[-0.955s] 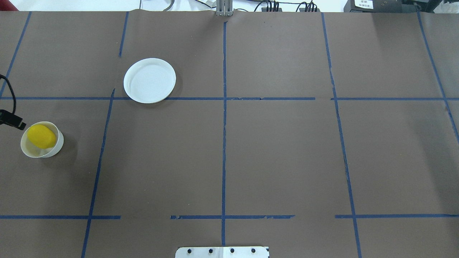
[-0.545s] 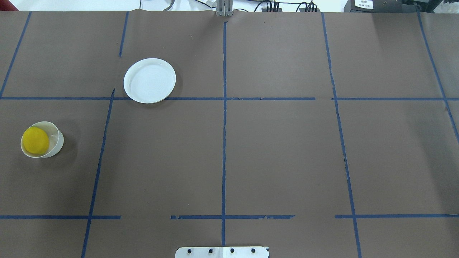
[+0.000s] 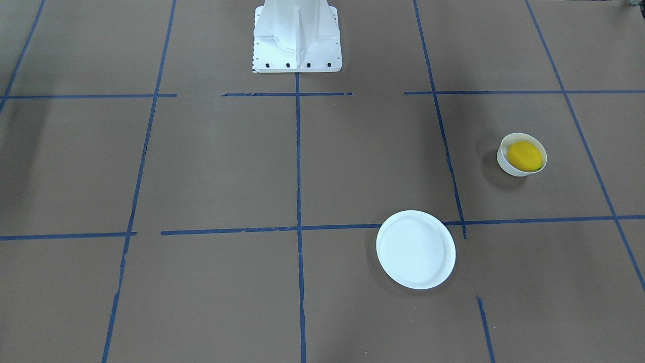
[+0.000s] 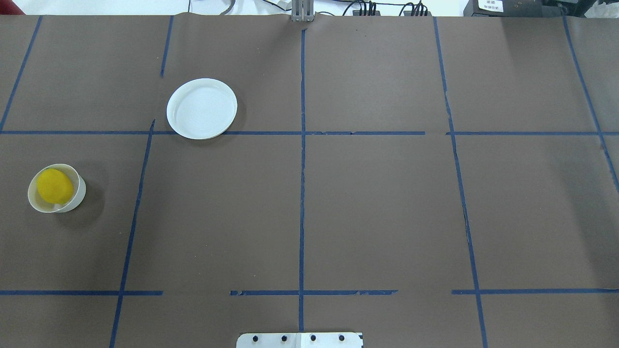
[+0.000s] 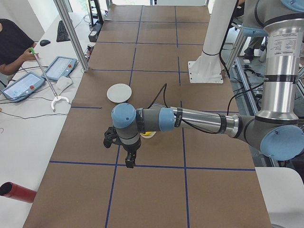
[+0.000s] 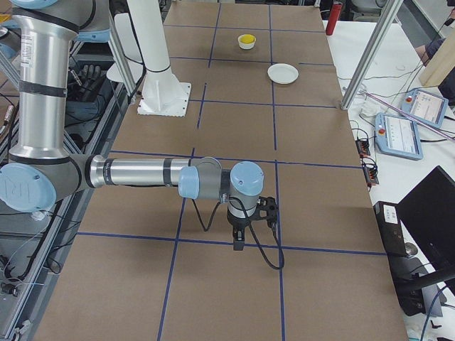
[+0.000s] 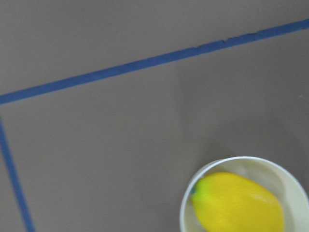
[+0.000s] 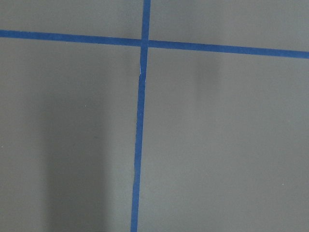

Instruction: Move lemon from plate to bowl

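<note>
The yellow lemon [image 4: 54, 185] lies in the small white bowl [image 4: 80, 194] at the table's left side, as the front view shows too, with the lemon [image 3: 524, 155] inside the bowl [image 3: 504, 164]. The left wrist view shows the lemon [image 7: 239, 203] in the bowl [image 7: 231, 160] below. The white plate [image 4: 201, 108] stands empty farther back. My left gripper [image 5: 129, 161] hangs beside the bowl, off the overhead view's edge; I cannot tell if it is open. My right gripper [image 6: 238, 243] hangs over bare table far from both dishes; its state cannot be told.
Blue tape lines [image 4: 302, 193] divide the brown table cover. The robot's white base [image 3: 297, 35] stands at the near middle edge. Operators' tablets [image 5: 21, 85] lie on a side table beyond the far edge.
The left gripper's tip, at the overhead view's left edge beside the bowl one second ago, has left that view. The lemon has shifted a little inside the bowl.
</note>
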### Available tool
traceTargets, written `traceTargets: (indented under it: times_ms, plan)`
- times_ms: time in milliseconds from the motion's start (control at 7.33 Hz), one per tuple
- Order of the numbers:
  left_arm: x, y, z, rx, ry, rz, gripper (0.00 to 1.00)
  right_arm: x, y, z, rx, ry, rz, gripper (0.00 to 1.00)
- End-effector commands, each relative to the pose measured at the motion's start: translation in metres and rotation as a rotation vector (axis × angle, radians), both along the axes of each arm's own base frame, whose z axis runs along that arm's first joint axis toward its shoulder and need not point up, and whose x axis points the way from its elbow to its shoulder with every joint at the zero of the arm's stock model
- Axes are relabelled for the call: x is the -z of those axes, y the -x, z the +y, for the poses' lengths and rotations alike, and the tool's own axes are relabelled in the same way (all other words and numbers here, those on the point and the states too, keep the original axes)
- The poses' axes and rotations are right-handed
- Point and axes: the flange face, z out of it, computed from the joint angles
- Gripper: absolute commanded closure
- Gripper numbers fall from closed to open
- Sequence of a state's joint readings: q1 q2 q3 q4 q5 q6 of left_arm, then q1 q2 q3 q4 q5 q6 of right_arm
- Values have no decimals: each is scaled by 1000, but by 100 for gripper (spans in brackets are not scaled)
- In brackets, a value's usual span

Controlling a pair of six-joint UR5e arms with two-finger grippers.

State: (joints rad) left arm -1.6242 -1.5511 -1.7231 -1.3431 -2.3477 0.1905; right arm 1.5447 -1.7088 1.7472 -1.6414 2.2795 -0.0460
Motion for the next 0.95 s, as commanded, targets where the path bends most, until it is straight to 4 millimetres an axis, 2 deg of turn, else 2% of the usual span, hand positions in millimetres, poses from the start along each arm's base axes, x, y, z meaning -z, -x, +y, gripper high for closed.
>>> traceTargets:
  times_ms: [0,273,409,545,818]
  plan:
    - [-9,-1,14,17,43,18,0,0,0,0,0,0,0,0]
    - [4,-2,15,13,9,26,0,0,0,0,0,0,0,0]
    - [-1,-2,14,12,17,27,0,0,0,0,0,0,0,0]
    - [9,-2,12,14,-2,27,0,0,0,0,0,0,0,0]
    - [15,-1,5,14,-39,15,0,0,0,0,0,0,0,0]
